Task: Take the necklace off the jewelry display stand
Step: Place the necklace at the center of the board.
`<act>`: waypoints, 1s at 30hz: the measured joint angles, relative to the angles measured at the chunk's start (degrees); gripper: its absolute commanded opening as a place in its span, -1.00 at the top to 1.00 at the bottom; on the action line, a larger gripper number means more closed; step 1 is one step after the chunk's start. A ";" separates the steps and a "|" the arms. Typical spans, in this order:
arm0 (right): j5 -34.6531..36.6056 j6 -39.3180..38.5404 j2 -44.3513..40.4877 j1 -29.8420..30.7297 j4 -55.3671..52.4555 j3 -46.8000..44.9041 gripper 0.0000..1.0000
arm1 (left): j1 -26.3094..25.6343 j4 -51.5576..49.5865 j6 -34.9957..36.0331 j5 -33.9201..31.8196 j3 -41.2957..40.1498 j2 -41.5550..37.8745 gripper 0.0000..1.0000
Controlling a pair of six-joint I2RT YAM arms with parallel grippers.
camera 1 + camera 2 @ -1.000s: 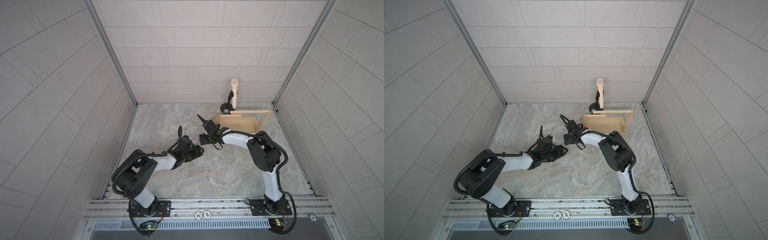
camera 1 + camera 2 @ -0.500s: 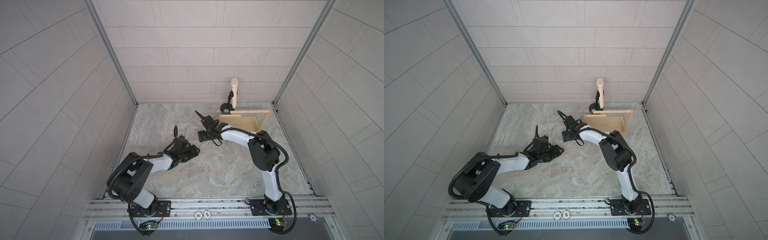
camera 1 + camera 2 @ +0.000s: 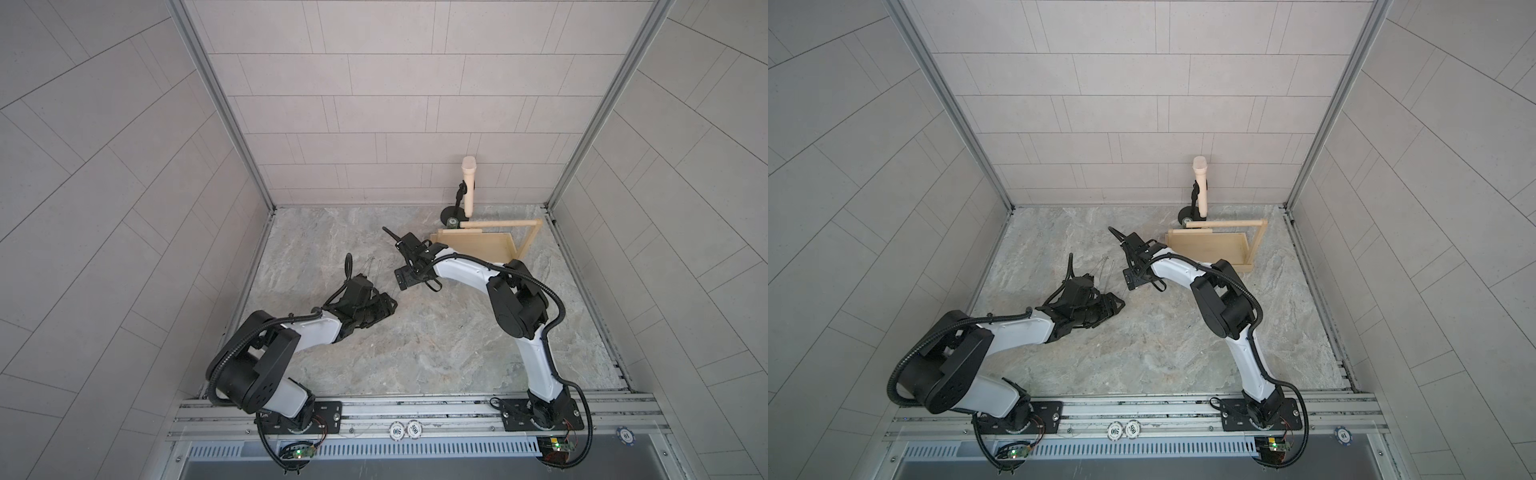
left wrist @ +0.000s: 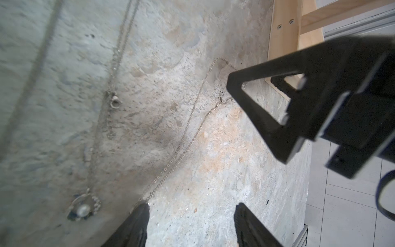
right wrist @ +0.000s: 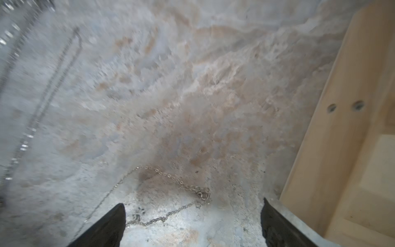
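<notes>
Two grippers, the right gripper (image 5: 192, 205) and left gripper (image 4: 191, 206), are hanging spread and empty over the necklace (image 5: 180, 182), which is lying on the marble table (image 3: 415, 332) beside the jewelry display stand (image 3: 473, 249); rising straight up should be sparing the chain a snag.

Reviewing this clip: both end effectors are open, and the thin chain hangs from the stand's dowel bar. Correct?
One thing is wrong: the thin chain lies flat on the table beside the stand, not on its dowel bar. The right wrist view shows it. The left end effector and right end effector are open.
</notes>
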 measured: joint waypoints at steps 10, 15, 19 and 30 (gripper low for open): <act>6.97 -1.31 4.04 0.24 -3.80 6.40 -1.00 | 0.00 -0.48 -0.39 0.02 -1.49 -1.77 -0.39; 10.54 -1.70 6.95 0.22 -5.62 11.15 -0.99 | 0.00 0.11 -1.09 0.00 -2.34 -2.43 -0.39; 12.24 -2.08 9.51 0.11 -8.13 15.74 -0.99 | 0.00 0.52 -1.53 -0.02 -3.19 -3.13 -0.38; 13.42 -4.61 16.28 -0.15 -12.07 27.93 -0.99 | 0.00 0.96 -2.60 0.00 -3.50 -3.32 -0.39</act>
